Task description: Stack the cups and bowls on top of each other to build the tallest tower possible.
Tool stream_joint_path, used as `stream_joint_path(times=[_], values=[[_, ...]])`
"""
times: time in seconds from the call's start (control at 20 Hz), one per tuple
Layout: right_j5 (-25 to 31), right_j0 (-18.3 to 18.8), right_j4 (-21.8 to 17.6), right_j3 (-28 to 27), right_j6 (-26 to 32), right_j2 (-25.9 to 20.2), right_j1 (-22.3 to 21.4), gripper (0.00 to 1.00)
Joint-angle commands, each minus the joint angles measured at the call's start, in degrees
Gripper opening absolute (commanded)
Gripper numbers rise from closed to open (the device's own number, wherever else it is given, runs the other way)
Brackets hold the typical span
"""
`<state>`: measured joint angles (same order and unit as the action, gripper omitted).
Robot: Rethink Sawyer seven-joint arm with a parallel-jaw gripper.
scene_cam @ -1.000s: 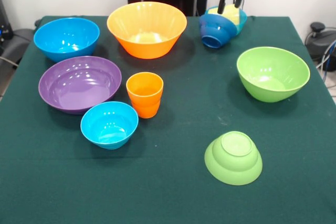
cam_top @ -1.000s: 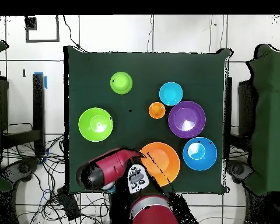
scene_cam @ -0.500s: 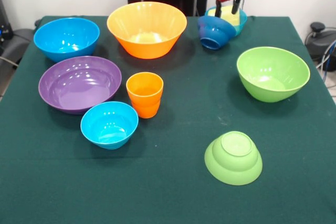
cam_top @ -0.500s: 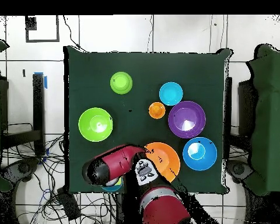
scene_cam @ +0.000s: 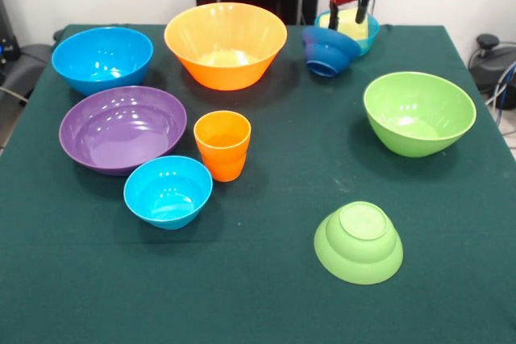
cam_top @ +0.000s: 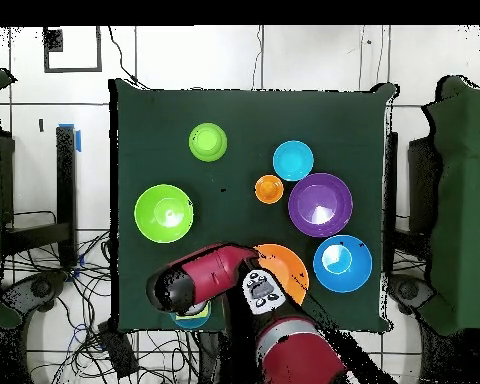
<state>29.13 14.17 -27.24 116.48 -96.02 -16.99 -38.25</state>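
My gripper (scene_cam: 347,18) hangs at the table's far right, open, fingers apart on either side of the pale yellow sponge (scene_cam: 350,23). That sponge lies in a small light blue bowl (scene_cam: 369,31). A small dark blue bowl (scene_cam: 327,50) leans tilted against that bowl. In the overhead view the arm (cam_top: 199,280) hides the gripper. An orange cup (scene_cam: 222,144) stands upright mid-table, beside a second small light blue bowl (scene_cam: 168,191). A small lime green bowl (scene_cam: 359,242) lies upside down near the front.
Large bowls stand open side up: orange (scene_cam: 226,42), blue (scene_cam: 102,58), purple (scene_cam: 122,128) and lime green (scene_cam: 419,112). The green tablecloth (scene_cam: 266,296) covers the table. A dark radiator stands behind the far edge.
The gripper has moved slightly left and lower over the yellow sponge. The dark blue bowl has shifted a little. In the overhead view the arm has swung right.
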Motion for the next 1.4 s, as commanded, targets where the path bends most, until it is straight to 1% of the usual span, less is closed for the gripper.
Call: stream_joint_path(times=[0.05,0.25,0.35,0.4,0.5,0.65,0.8,0.95,1.15,1.25,1.4], values=[[7.4,1.1,-0.8,2.0,7.1,-7.0,-4.7,1.0],[9.8,1.6,1.9,6.0,5.8,-9.0,-10.2,1.0],[11.4,2.1,3.1,7.1,6.0,-10.2,-12.8,1.0],[12.2,2.3,3.6,7.4,6.1,-10.6,-13.6,1.0],[12.7,2.8,3.6,7.2,6.3,-11.2,-14.1,1.0],[13.2,3.3,2.1,5.2,6.6,-11.5,-12.6,1.0],[12.7,3.7,-1.6,2.3,7.1,-10.4,-10.4,1.0],[12.2,5.3,-4.3,0.0,8.1,-9.4,-7.9,1.0],[10.5,7.8,-7.1,-0.7,9.0,-9.1,-6.8,1.0],[10.0,8.7,-8.1,-1.2,9.3,-9.4,-5.6,1.0],[10.5,9.5,-9.2,-2.4,9.4,-10.0,-4.0,1.0]])
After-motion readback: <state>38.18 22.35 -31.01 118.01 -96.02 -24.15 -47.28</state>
